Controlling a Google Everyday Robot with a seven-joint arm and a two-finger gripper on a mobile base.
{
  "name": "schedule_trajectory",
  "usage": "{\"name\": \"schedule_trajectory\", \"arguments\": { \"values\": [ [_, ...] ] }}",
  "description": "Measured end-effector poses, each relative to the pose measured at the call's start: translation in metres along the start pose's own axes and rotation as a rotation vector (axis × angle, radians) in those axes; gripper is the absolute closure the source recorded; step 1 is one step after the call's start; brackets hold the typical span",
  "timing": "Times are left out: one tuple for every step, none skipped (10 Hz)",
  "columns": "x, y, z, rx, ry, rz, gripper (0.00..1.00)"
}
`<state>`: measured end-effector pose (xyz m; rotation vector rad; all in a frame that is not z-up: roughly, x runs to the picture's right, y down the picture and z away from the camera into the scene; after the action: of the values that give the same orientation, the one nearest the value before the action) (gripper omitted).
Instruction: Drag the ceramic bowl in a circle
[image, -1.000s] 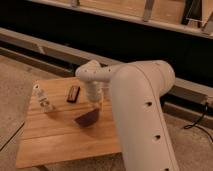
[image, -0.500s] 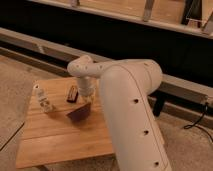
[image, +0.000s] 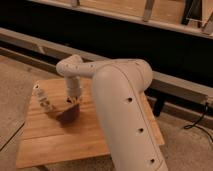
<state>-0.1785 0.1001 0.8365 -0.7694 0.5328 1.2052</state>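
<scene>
The ceramic bowl (image: 67, 114) is a small dark maroon bowl held above the wooden table (image: 60, 145), left of centre. My gripper (image: 73, 100) hangs down from the white arm (image: 120, 100) and reaches the bowl's far right rim. The wrist hides where it meets the bowl. The big white arm covers the right part of the table.
A whitish bottle stands just left of the bowl, near the table's left edge. A long dark bench or shelf front (image: 125, 40) with a metal rail runs behind the table. A black cable (image: 197, 120) lies on the floor at right.
The arm has swung left across the table and the bowl has been carried left with it, now closer to the whitish bottle. The small dark item behind it is now hidden by the wrist.
</scene>
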Motion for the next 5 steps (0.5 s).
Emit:
{"name": "schedule_trajectory", "arguments": {
  "values": [
    [0.008, 0.015, 0.0, -0.024, 0.009, -0.016, 1.0],
    [0.016, 0.026, -0.001, -0.043, 0.013, -0.033, 1.0],
    [0.029, 0.037, -0.003, -0.062, 0.023, -0.056, 1.0],
    [0.043, 0.045, -0.003, -0.078, 0.033, -0.079, 1.0],
    [0.061, 0.05, -0.002, -0.093, 0.049, -0.098, 1.0]
  ]
}}
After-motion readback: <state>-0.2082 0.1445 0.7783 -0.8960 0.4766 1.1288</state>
